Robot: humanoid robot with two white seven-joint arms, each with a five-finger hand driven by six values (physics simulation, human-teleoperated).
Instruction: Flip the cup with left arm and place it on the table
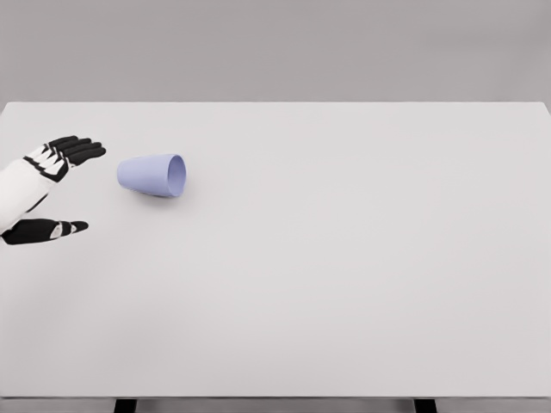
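Cup (152, 175) lies sideways near the counter's (344, 284) left edge; likely light, rigid. Grip its wall; left hand (53, 185) is spread, empty.

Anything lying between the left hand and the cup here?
Nothing. In the head view only bare table separates the open left hand from the cup, which lies on its side.

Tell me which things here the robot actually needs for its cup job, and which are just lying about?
Needed:
- lavender cup, lying on its side, mouth facing right
- left hand, open, just left of the cup, not touching
- white table, where the cup goes

Just lying about:
- nothing else shows on the table
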